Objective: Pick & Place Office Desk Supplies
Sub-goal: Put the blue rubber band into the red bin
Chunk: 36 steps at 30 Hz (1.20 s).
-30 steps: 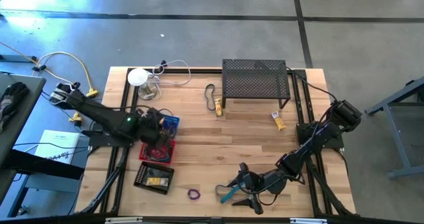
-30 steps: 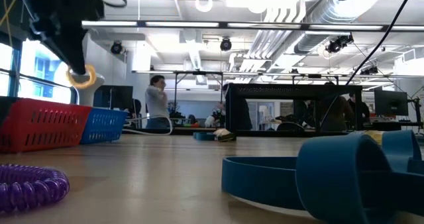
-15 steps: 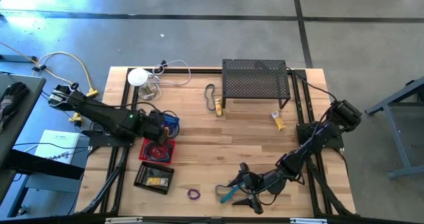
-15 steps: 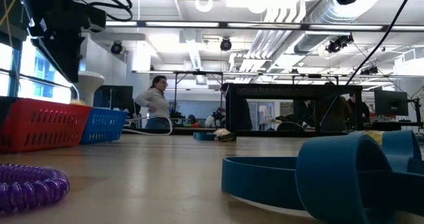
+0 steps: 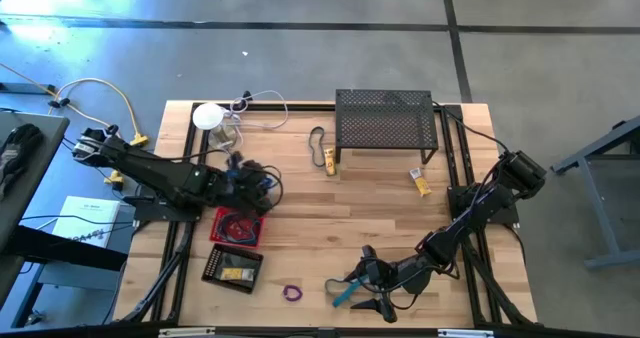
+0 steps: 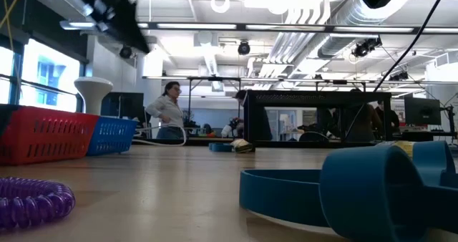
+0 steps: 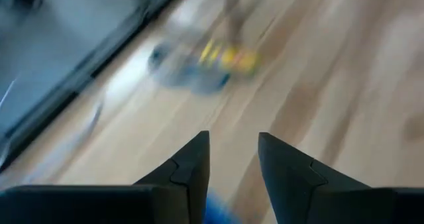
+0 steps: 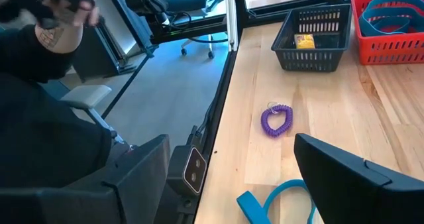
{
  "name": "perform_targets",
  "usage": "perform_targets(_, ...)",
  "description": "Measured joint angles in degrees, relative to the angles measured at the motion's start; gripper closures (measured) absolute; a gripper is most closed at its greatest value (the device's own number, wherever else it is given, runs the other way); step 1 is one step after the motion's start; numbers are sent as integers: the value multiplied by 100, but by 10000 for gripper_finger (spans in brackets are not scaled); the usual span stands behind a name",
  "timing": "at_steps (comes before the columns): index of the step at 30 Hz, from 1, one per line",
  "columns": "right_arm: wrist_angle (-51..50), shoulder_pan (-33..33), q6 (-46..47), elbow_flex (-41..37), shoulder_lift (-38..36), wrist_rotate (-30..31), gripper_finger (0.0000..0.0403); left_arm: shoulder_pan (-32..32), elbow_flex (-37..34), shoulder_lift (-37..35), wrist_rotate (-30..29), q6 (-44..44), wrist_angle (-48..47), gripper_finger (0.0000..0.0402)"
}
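My left tool [image 5: 252,178] is out over the blue basket [image 5: 259,186], up at the left side of the table [image 5: 330,228]. Wrist cam shows its fingers [image 7: 189,168] a little apart with nothing between them, just blurry wood and a smeared yellow-and-blue blob past the tips.

My right tool [image 5: 365,278] is parked well above the table near the front edge, fingers spread wide. A blue loop [image 5: 342,291] lies flat on the wood below, just in front of them. From table height that loop [image 6: 286,195] fills the near right of the shot.

Rest of the supplies:
- purple ring [image 5: 292,293], a little coil, sits loose near the front edge, left of the blue loop. Right wrist cam sees it clearly [image 8: 276,120].
- red basket [image 5: 238,225] next to the blue one has loops in it, one blue visible from the right wrist [image 8: 391,15].
- black basket [image 5: 232,266] in front of the red one holds something yellow [image 8: 304,41].
- black loop [image 5: 317,139] and a yellow tube [image 5: 330,161] lie beside the mesh shelf [image 5: 387,121], on its left.
- another yellow tube [image 5: 421,182] is near the shelf's front right leg.

White round device [image 5: 208,116] with its cable is at the back left corner. A person [image 6: 167,115] is standing way off in the room behind.
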Motion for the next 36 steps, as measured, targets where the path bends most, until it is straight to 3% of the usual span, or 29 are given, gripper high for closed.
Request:
perform_targets(4, 4, 13, 50, 0, 0, 0, 92, 339, -4, 287, -5, 1133, 1875, 279)
perform_targets(7, 3, 36, 143, 0, 0, 0, 92, 719, -7, 709, 213, 1882, 2723, 279)
perform_targets(13, 8, 82, 113, 0, 0, -3, 92, 1697, -17, 1878, 2453, 2753, 3526, 279)
perform_targets(15, -2, 79, 109, 0, 0, -4, 92, 1962, -24, 2291, 2779, 2844, 3704, 279)
perform_targets(25, -146, 74, -32, -2, 0, 0, 92, 2810, -25, 3481, 2893, 2921, 4548, 279)
perform_targets(36, -186, 74, -15, -2, 0, 32, 92, 2857, -21, 3840, 2891, 3199, 4782, 279)
